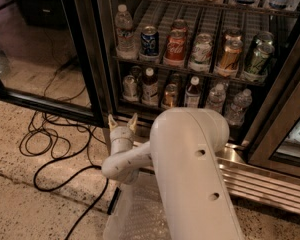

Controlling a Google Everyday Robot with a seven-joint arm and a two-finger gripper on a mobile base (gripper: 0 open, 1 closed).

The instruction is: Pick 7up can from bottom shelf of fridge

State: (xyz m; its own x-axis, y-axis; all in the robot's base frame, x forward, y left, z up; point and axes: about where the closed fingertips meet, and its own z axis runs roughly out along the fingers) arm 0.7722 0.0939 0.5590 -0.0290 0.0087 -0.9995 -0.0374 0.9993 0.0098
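Observation:
The 7up can (130, 85), small and silvery, stands at the left end of the bottom shelf (156, 105) of the fridge (86, 59), whose glass door is swung open to the left. My gripper (122, 121) is low in front of the fridge's left base, below and slightly left of the can and well apart from it. Its two fingers (111, 120) point up and stand open, holding nothing. My white arm (190, 169) fills the lower middle of the view.
Beside the can on the bottom shelf stand a dark bottle (149, 84), a gold-amber can (170, 94) and water bottles (238, 106). The rack above holds several cans (175, 46). Black cables (50, 144) lie on the floor at left. The steel base grille (270, 184) is at right.

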